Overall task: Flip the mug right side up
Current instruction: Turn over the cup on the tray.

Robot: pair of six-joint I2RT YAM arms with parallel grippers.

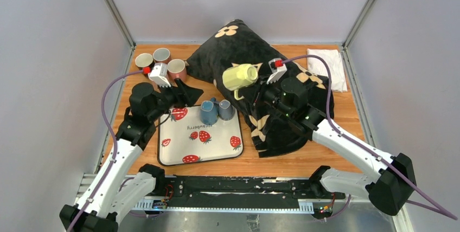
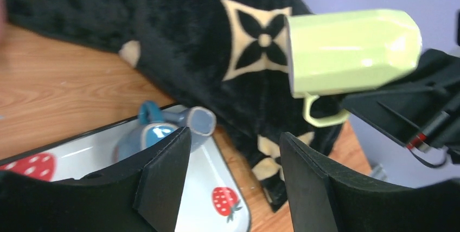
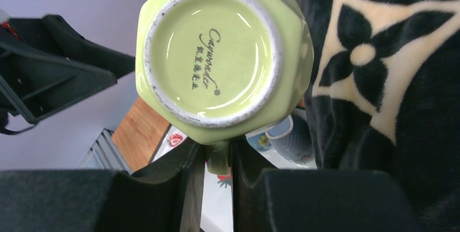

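A pale green mug (image 1: 240,76) hangs on its side in the air above the black cushion (image 1: 244,42). Its base faces the right wrist camera (image 3: 217,53). My right gripper (image 1: 247,95) is shut on the mug's handle (image 3: 218,159), which hangs below the body. In the left wrist view the mug (image 2: 352,52) shows at the upper right, handle down. My left gripper (image 1: 187,91) is open with nothing between its fingers (image 2: 163,183). It hovers over the far left part of the strawberry tray (image 1: 217,148), apart from the mug.
Two blue mugs (image 1: 208,111) (image 1: 226,109) stand upside down on the tray's far edge. Three cups (image 1: 161,55) are grouped at the back left, and a white cloth (image 1: 328,66) lies at the back right. The cushion covers the middle and right of the table.
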